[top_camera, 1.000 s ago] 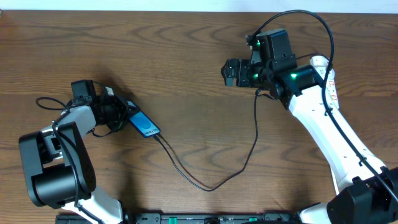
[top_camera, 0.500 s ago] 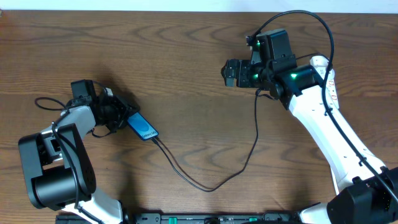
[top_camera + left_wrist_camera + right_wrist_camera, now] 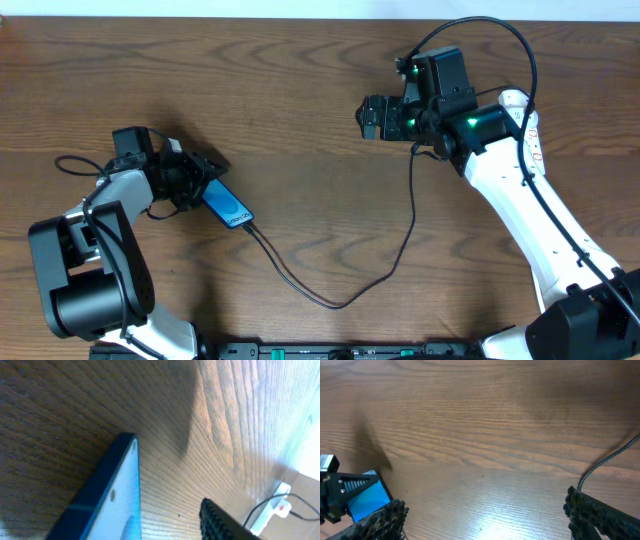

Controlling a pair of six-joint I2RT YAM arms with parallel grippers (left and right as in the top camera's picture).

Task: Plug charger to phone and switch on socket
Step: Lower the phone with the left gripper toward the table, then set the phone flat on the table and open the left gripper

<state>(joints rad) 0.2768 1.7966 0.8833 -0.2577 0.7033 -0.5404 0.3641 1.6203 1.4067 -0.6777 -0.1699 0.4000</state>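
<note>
1. Position. The phone [image 3: 229,205] lies flat on the desk [image 3: 300,80], screen up.
2. Left claw [image 3: 203,182]. It stands at the phone's end away from the cable. Its jaws are parted. The wrist view shows bare desk between the phone's edge and the one visible finger [image 3: 220,521], so nothing is clamped.
3. Right claw [image 3: 485,505]. Well apart from the phone, spread wide, empty.
4. The charger [image 3: 340,300] meets the phone's other end. Whether the tip is seated cannot be told.
5. The socket [image 3: 274,509] lies well apart from the phone.
6. Handling (judged). The phone is rigid, light and smooth-faced, so likely slippery: grip it across its long edges. The cable is limp: hold it at the stiff tip beside the phone.
7. Count: one phone, one charger, one socket, two claws.
</note>
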